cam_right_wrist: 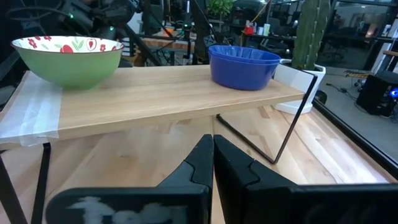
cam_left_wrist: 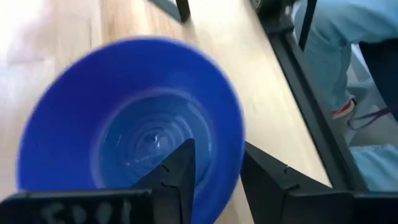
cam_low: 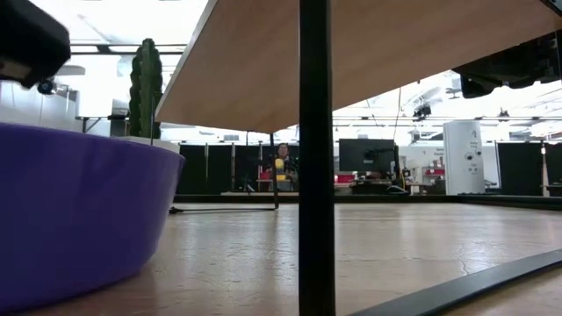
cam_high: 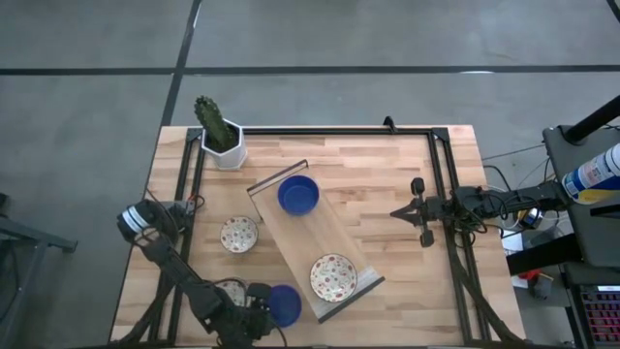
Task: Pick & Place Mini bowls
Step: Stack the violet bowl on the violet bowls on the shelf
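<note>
My left gripper (cam_high: 266, 308) is at the table's near edge, closing on a cobalt blue mini bowl (cam_high: 285, 305), which fills the left wrist view (cam_left_wrist: 124, 124) and the left of the low view (cam_low: 79, 219). A raised wooden shelf (cam_high: 315, 237) carries a blue bowl (cam_high: 298, 195), which looks like two nested ones in the right wrist view (cam_right_wrist: 244, 65), and a floral bowl (cam_high: 333, 277). Another floral bowl (cam_high: 238, 234) rests on the table left of the shelf. A third (cam_high: 232, 291) is partly hidden under my left arm. My right gripper (cam_high: 395, 210) hovers shut, right of the shelf. My left gripper does not yet hold the blue bowl by its rim wall (cam_left_wrist: 230, 155). One finger (cam_left_wrist: 180, 174) is inside the bowl and the other (cam_left_wrist: 267, 180) outside. The bowl sits upright, mouth up, low over the table; I cannot tell whether its base touches the wood.
A white hexagonal pot with a cactus (cam_high: 221, 136) stands at the far left corner. The shelf's thin black wire legs (cam_right_wrist: 292, 118) and a black frame (cam_high: 441, 194) around the table are obstacles. Bare wood (cam_high: 387, 174) lies between the shelf and my right gripper. A person's leg (cam_left_wrist: 348, 37) shows beyond the near edge.
</note>
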### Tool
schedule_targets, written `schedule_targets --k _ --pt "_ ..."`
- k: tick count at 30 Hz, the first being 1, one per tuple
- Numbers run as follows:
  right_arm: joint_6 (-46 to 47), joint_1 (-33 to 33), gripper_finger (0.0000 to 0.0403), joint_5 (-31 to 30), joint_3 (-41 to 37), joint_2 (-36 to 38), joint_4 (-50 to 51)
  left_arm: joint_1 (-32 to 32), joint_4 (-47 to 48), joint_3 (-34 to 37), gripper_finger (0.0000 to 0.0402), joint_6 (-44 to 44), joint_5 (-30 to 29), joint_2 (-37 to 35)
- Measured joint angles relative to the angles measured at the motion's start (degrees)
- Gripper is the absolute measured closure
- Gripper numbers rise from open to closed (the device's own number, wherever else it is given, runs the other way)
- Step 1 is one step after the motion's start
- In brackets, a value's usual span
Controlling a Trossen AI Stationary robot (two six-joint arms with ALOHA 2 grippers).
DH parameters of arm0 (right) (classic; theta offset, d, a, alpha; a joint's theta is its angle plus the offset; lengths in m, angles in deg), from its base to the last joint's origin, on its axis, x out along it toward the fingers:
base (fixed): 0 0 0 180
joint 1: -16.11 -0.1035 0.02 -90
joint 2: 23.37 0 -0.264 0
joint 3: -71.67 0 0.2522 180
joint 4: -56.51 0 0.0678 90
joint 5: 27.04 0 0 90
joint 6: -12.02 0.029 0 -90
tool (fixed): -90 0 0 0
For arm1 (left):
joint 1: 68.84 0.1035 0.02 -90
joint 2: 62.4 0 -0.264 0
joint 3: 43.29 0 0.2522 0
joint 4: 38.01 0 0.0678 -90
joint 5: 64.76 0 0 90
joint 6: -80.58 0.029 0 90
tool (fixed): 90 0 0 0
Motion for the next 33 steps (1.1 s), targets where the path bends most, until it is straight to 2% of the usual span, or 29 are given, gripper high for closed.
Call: schedule_targets --k 4,10,14,19,26,33 --pt "0.00 0.02 0.0394 0.00 0.00 0.00 0.00 0.02 0.82 -0.58 0.0317 0.01 0.08 -0.26" --pt "0.00 0.00 0.0394 0.00 0.00 0.00 0.00 0.09 1.56 -0.58 0.0393 -0.94 1.84 -0.78" --pt "0.00 0.00 0.0394 0.00 0.00 0.00 0.00 0.09 2.44 -1.39 0.0399 -1.20 2.11 -0.98" --pt "0.00 0.00 0.0394 0.00 0.00 0.00 0.00 -0.16 9.21 -6.18 0.0400 -2.09 2.71 -0.98" --pt "0.00 0.01 0.0394 -0.01 0.00 0.00 0.00 -1.16 25.43 -16.29 0.0401 -3.76 5.70 -0.98" --pt "0.00 0.00 0.0394 0.00 0.00 0.00 0.00 -2.20 43.40 -25.80 0.0401 -8.36 3.70 -0.98"
